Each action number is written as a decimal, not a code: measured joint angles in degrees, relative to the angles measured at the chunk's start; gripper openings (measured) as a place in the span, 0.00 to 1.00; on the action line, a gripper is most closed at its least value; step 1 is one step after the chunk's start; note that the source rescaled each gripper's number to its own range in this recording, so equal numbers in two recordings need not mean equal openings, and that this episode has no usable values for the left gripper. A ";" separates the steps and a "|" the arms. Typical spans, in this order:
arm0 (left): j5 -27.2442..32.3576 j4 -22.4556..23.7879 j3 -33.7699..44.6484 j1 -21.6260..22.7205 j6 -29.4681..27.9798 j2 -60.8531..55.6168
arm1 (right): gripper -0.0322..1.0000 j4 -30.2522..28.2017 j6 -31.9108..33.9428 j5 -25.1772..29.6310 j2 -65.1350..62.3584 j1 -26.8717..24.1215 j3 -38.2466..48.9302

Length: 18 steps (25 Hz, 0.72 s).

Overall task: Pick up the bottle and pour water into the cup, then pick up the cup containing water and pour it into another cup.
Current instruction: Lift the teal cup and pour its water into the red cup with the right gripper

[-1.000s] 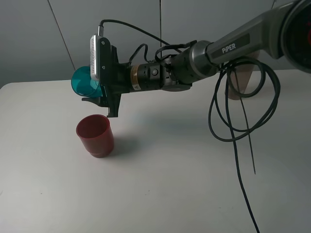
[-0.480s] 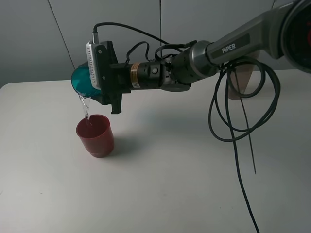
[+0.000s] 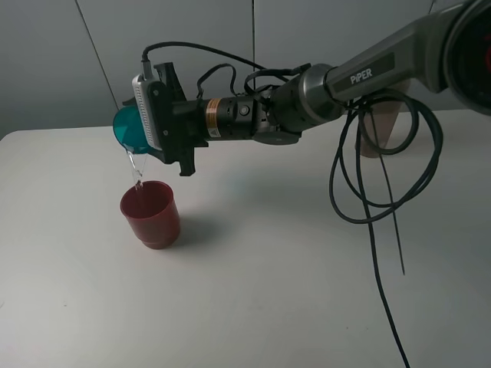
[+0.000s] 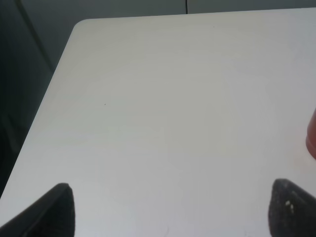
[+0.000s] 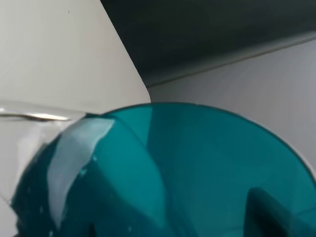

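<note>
My right gripper (image 3: 147, 139) reaches across to the left side and is shut on the teal cup (image 3: 127, 130), holding it tipped on its side above the dark red cup (image 3: 151, 214). A thin stream of water (image 3: 135, 170) runs from the teal cup's rim into the red cup. In the right wrist view the teal cup (image 5: 197, 163) fills the lower half of the frame, with water (image 5: 74, 148) at its lip. My left gripper (image 4: 173, 212) is open and empty over bare table, with the red cup's edge (image 4: 312, 138) beside it. The bottle is not clearly in view.
The white table (image 3: 253, 291) has its left edge and back corner (image 4: 79, 24) near the left gripper. Black cables (image 3: 383, 192) hang from the right arm down to the table. A tan-brown shape (image 3: 381, 134) stands behind them at the back right.
The right wrist has rolled the teal cup further over. Water started streaming from it into the red cup and still runs. The red cup has not moved.
</note>
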 joint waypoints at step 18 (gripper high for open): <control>0.00 0.00 0.00 0.00 0.00 0.00 | 0.05 1.72 -13.27 -0.22 0.00 0.00 0.00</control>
